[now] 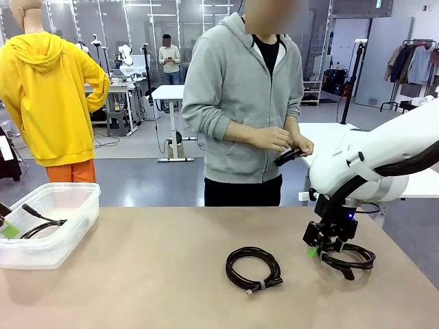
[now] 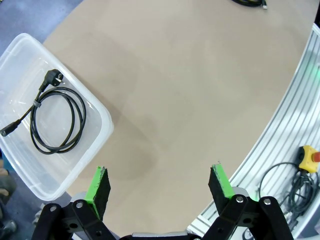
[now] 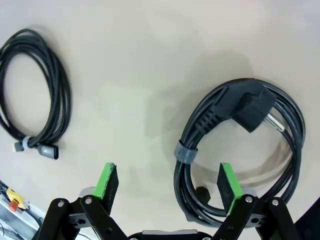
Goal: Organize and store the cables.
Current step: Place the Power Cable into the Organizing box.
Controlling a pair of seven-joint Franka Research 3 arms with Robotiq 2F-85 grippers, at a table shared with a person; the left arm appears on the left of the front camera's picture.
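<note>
One cable (image 1: 254, 269) lies coiled on the table's middle and appears in the right wrist view as the coil (image 3: 35, 95) at the left. A second cable (image 1: 351, 259), a coil with a plug (image 3: 252, 107) and a grey tie (image 3: 186, 152), lies at the right. My right gripper (image 1: 321, 251) hangs open just above it, and the coil's tied side lies between the fingers (image 3: 167, 182). A third cable (image 2: 57, 120) rests in the clear bin (image 2: 102, 117). My left gripper (image 2: 160, 182) is open and holds nothing, beside the bin. The person holds a small flat black device (image 1: 288, 156).
The clear plastic bin (image 1: 72, 229) stands at the table's left edge. The person stands at the far side, hands above the table's edge. A yellow stop button (image 2: 310, 155) and loose cords lie off the table, beyond a ribbed metal rail.
</note>
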